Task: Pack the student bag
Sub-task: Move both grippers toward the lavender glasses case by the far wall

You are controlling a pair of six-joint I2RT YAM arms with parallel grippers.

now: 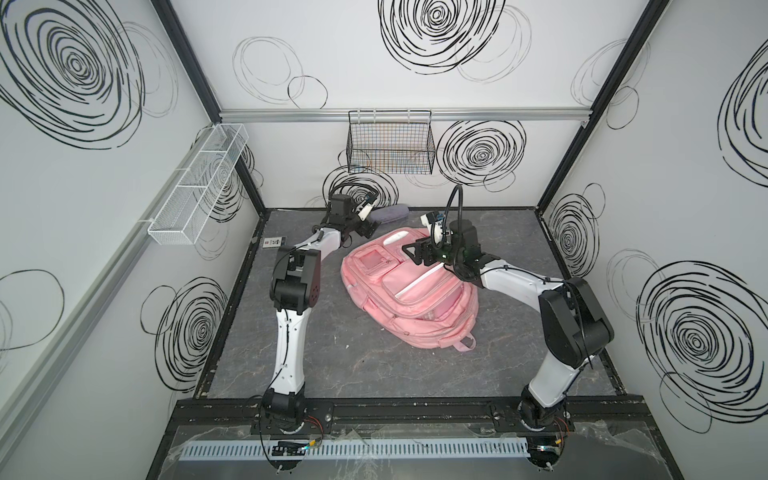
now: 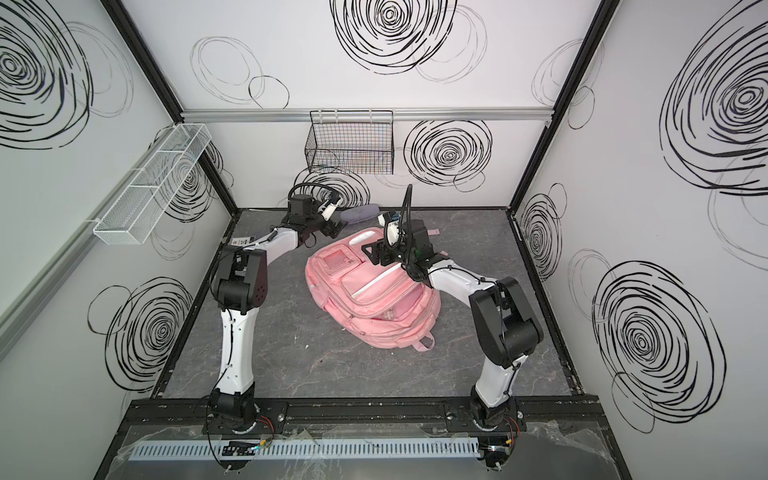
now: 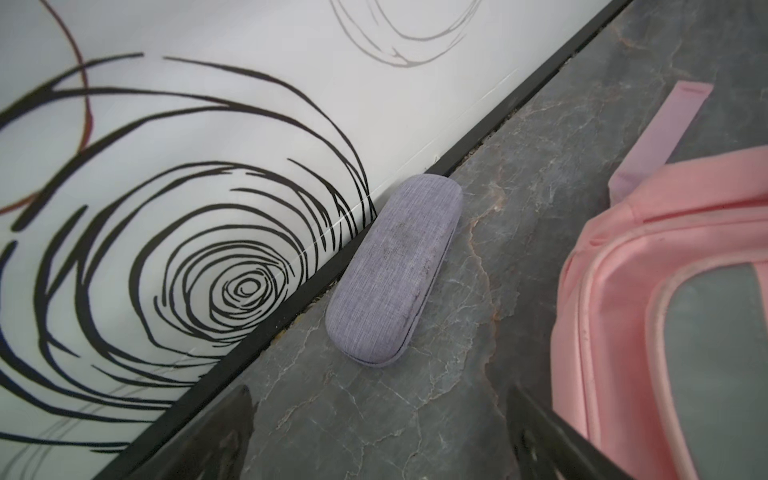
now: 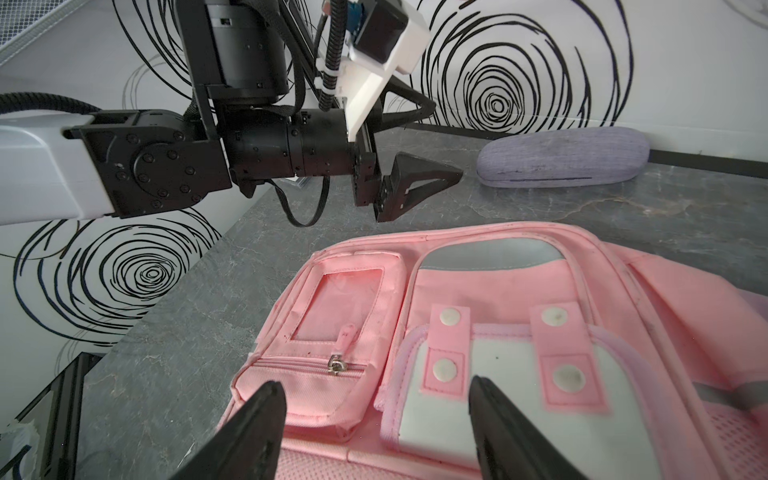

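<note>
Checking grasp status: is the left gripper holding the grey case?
No, the grey case lies on the table by the wall, beyond the left gripper's open fingers.

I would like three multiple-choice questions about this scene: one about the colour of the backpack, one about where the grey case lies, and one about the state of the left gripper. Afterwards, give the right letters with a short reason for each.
1. The student bag is:
A. blue
B. green
C. pink

2. The grey case lies:
A. on top of the bag
B. against the back wall
C. under the bag

3. The fingers of the left gripper are:
A. open, with nothing between them
B. shut on the case
C. shut on a bag strap

Answers:
1 C: its fabric is pink in every view.
2 B: its long side rests along the foot of the wall, apart from the bag.
3 A: in the left wrist view they stand wide apart, short of the case.
</note>
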